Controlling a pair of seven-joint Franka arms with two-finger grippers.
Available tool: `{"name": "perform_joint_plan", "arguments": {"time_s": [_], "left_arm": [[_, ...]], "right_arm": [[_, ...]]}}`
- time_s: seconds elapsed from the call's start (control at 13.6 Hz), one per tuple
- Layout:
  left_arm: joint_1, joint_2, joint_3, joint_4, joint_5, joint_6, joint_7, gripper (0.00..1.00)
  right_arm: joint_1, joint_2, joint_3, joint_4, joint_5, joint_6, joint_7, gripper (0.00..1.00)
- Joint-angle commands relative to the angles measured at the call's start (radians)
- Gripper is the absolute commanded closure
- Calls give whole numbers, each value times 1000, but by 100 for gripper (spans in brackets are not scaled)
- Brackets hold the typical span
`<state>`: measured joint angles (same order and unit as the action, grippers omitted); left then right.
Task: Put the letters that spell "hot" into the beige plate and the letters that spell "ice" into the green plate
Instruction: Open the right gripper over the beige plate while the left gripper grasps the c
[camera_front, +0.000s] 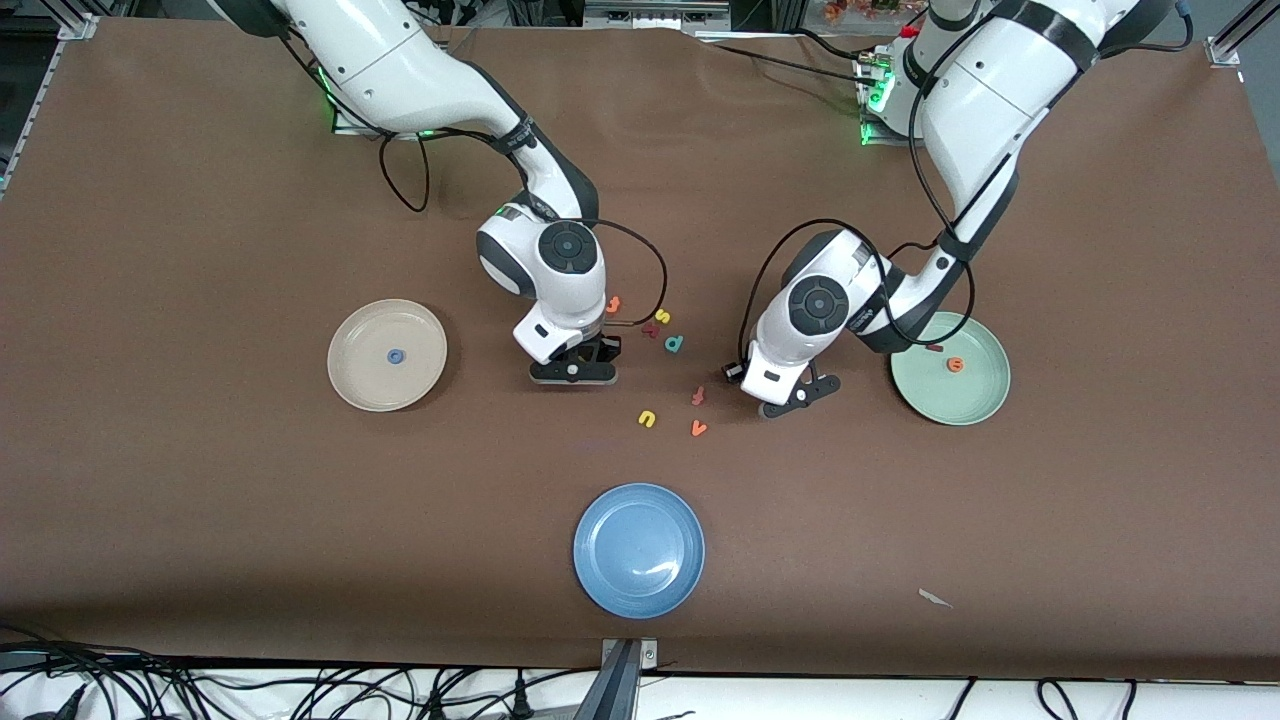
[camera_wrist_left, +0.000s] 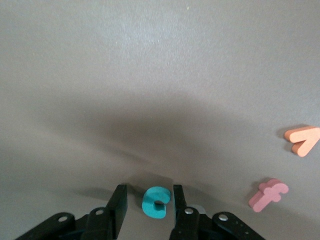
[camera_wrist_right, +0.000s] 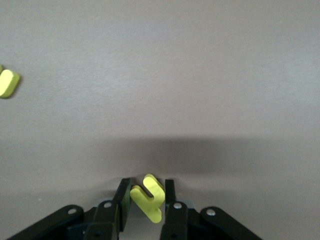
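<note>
the beige plate (camera_front: 352, 385) lies toward the right arm's end of the counter with the blue o (camera_front: 395, 356) in it. beside it, the right tool (camera_wrist_right: 145, 201) is pinching the yellow h (camera_wrist_right: 148, 197) low over the counter, so that plate is its nearest drop. the left tool (camera_wrist_left: 149, 206) brackets the teal c (camera_wrist_left: 156, 202), fingers (camera_wrist_left: 118, 207) close either side. the green plate (camera_front: 985, 400), already holding the i (camera_front: 934, 348) and e (camera_front: 956, 365), sits just beside the left arm.
</note>
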<state>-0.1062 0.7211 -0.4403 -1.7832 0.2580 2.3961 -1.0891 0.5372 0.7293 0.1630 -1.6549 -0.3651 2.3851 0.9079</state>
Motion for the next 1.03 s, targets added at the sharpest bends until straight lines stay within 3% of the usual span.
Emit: {"name": "perform_joint_plan", "arguments": {"time_s": [0.0, 0.22, 0.44, 0.66, 0.81, 0.96], "left_arm": [[-6, 26, 3, 25, 38, 1, -20, 56], [-12, 26, 3, 24, 38, 0, -21, 56], [-13, 26, 3, 24, 40, 0, -40, 60], [-13, 26, 3, 22, 40, 0, -40, 79], [-13, 26, 3, 24, 40, 0, -40, 100], [-10, 20, 3, 25, 40, -5, -32, 100]], "right_arm": [[-25, -103, 4, -43, 30, -84, -76, 100], [-83, -197, 4, -86, 129, -144, -229, 100], [-199, -310, 6, -221, 150, -144, -415, 100], [-319, -392, 6, -333, 150, -147, -607, 100], [-374, -409, 4, -370, 152, -165, -681, 100], [-387, -407, 4, -387, 152, -165, -681, 96]]}}
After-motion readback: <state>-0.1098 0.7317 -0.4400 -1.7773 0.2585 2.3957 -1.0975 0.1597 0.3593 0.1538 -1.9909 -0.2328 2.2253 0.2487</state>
